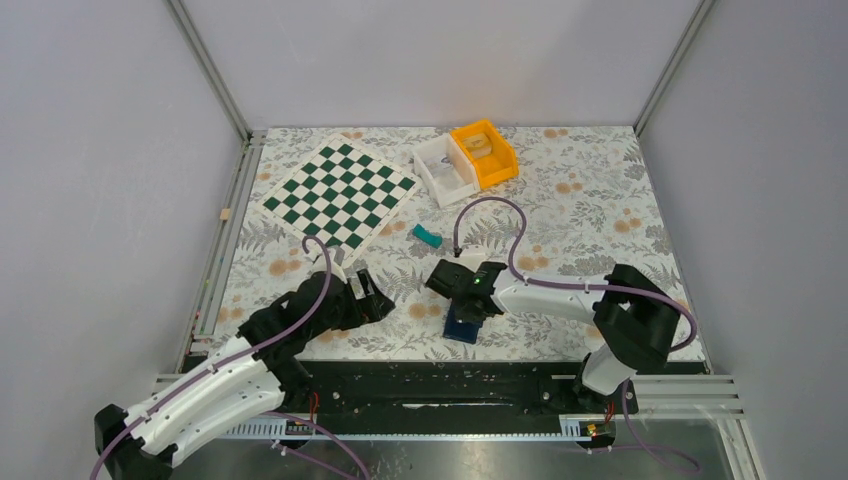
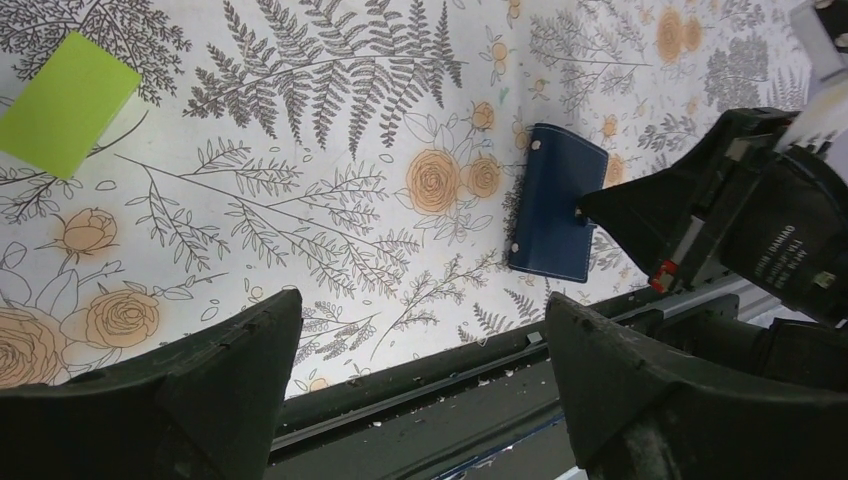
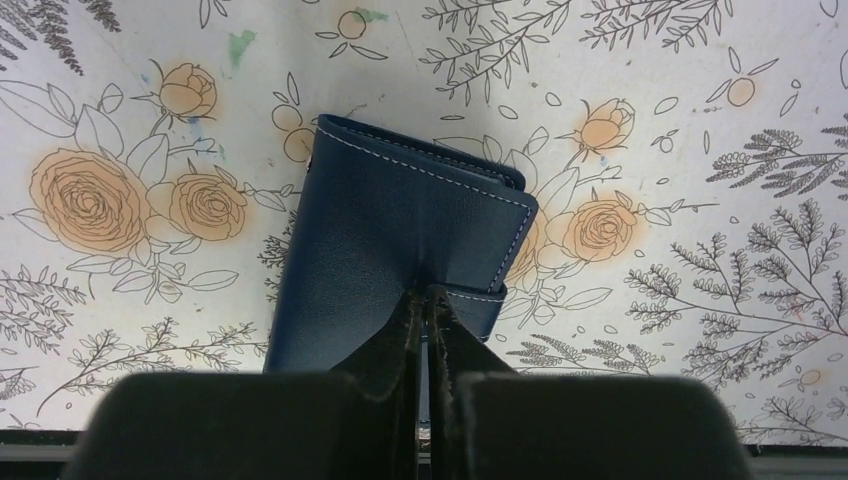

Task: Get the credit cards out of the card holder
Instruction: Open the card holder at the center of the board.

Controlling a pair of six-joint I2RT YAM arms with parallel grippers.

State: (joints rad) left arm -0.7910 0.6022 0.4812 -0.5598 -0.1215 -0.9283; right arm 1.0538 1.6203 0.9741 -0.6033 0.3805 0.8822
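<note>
The card holder (image 3: 400,225) is a navy wallet lying folded shut on the floral table near the front edge, and it also shows in the top view (image 1: 461,327) and the left wrist view (image 2: 556,205). My right gripper (image 3: 428,297) is down on it, its jaws pinched together on the wallet's edge at the short snap tab (image 3: 484,301). No credit cards show; they are hidden inside. My left gripper (image 2: 422,300) is open and empty, low over the table's front edge, to the left of the wallet (image 1: 375,300).
A lime green block (image 2: 65,100) lies on the table ahead of the left gripper. A teal block (image 1: 428,236), a green chessboard (image 1: 338,192), a white bin (image 1: 445,168) and an orange bin (image 1: 484,152) are further back. A black rail (image 1: 450,385) runs along the near edge.
</note>
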